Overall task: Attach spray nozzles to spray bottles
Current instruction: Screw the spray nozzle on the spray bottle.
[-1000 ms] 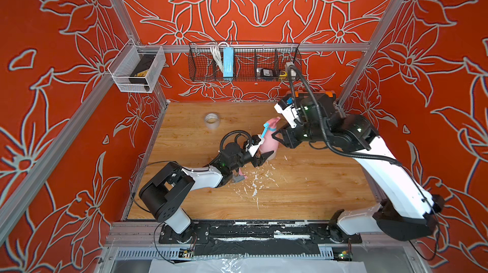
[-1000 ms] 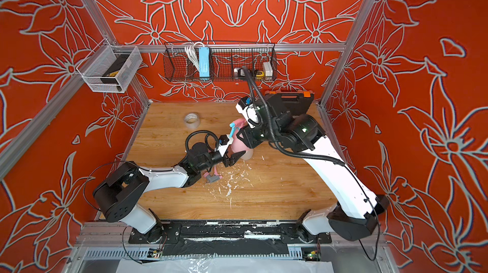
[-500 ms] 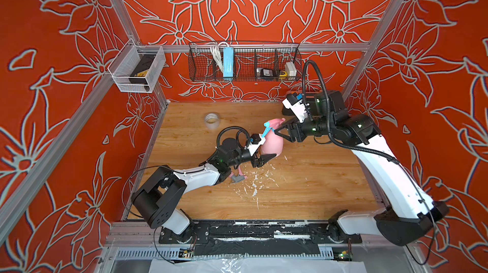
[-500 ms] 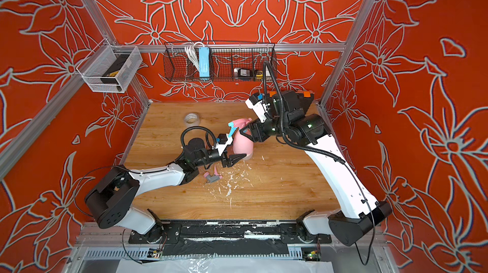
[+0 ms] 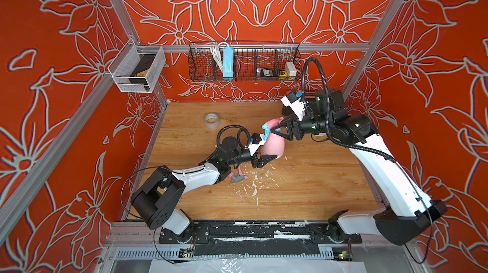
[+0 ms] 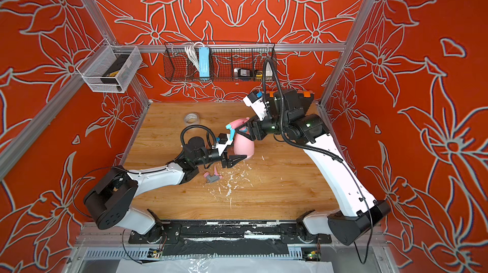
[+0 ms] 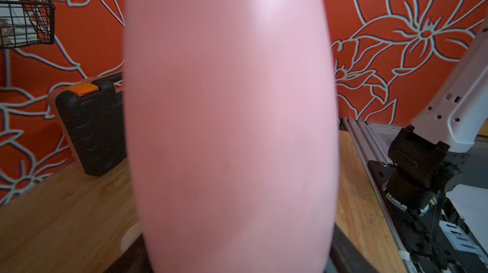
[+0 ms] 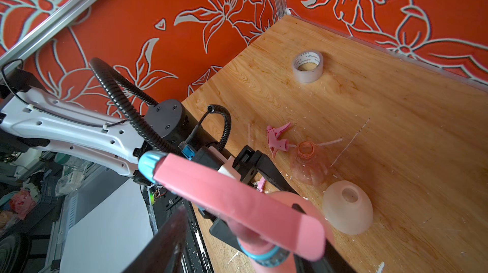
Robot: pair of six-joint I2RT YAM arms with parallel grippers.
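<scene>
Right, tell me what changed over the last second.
The right hand drew back slightly from over the pink bottle and spread its jaws, apparently letting go of the pink-and-blue nozzle seated on its neck. The left hand still grips the bottle; tape roll and pink-and-grey nozzle lie unmoved.

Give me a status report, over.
Left gripper shut on pink bottle. Right gripper open around pink-and-blue nozzle on its neck. Orange bottle, cream bottle nearby, no nozzles yet.
</scene>
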